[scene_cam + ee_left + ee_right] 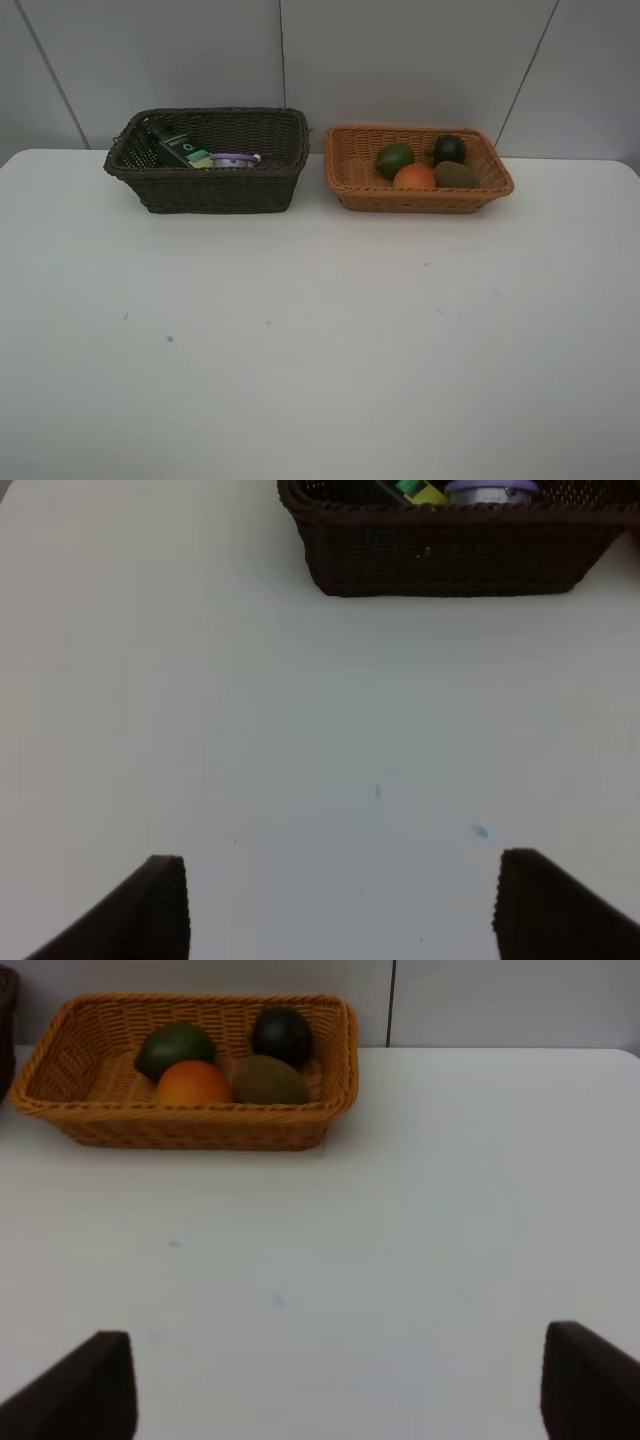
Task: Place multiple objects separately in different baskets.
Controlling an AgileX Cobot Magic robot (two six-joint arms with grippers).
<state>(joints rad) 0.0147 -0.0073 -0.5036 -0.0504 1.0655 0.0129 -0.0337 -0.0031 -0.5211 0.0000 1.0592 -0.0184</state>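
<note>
**Fruit in one basket, jar and bottle in the other**

While both sets of jaws are standing wide apart and gripping nothing, the left gripper (340, 905) and right gripper (335, 1385) are hovering over the white table (320, 350). The lime (394, 159), peach (414, 177), mangosteen (448, 149) and kiwi (456, 174) are lying bunched in the light orange basket (345, 175). The dark green bottle (172, 147) and purple-lidded jar (236, 159) are sitting in the dark brown basket (200, 190) just beside it.
</note>
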